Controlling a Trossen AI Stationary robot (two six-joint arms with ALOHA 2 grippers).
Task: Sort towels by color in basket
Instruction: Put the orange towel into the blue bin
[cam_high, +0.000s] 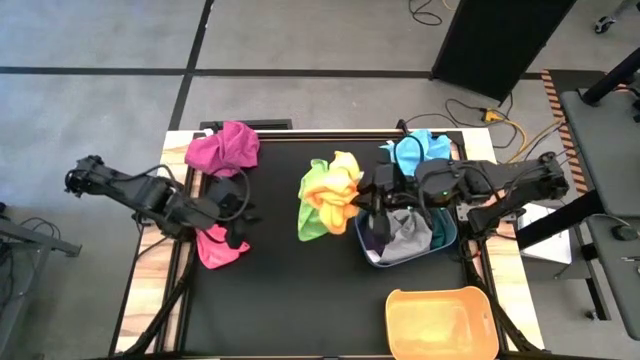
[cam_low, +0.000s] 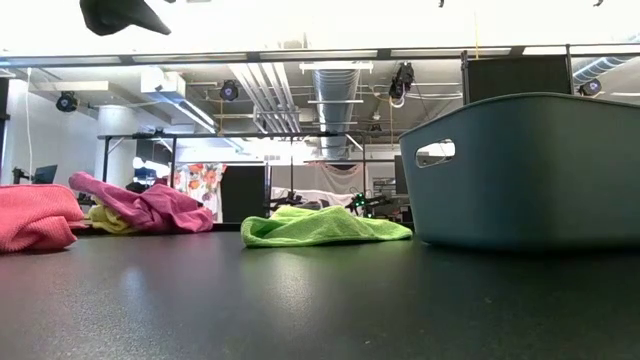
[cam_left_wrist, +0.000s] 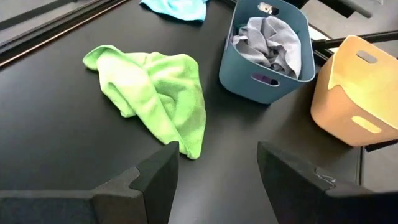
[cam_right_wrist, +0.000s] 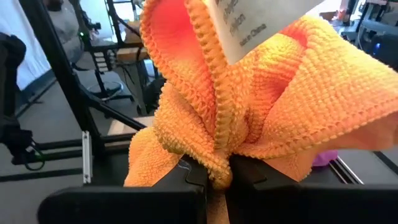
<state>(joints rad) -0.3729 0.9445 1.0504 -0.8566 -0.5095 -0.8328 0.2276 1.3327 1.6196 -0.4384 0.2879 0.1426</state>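
My right gripper (cam_high: 362, 200) is shut on the orange-yellow towel (cam_high: 338, 188), held up over the lime towel (cam_high: 315, 205), which lies flat on the black mat in the left wrist view (cam_left_wrist: 158, 93). My left gripper (cam_high: 240, 215) hovers open beside the pink towel (cam_high: 220, 247); its fingers stand apart over bare mat (cam_left_wrist: 217, 155). The magenta towel (cam_high: 222, 148) lies at the far left, the light blue one (cam_high: 415, 150) at the far edge. The grey towel (cam_high: 408, 235) and a purple one (cam_high: 377, 240) lie in the blue-grey basket (cam_high: 447, 232). A dark green towel shows there too. My right gripper pinches a bunched fold of the orange-yellow towel (cam_right_wrist: 216, 163) between its two fingers (cam_right_wrist: 186, 180), several layers gathered together. The rest of the cloth balloons out ahead of the fingers, its white label (cam_right_wrist: 249, 25) showing. The towel is lifted clear of the lime towel and the mat.
An orange basket (cam_high: 440, 322) stands at the near right, next to the blue-grey basket (cam_left_wrist: 267, 56). Bare black mat lies between the pink and lime towels and along the near edge. Cables and a dark cabinet sit beyond the table's far right.
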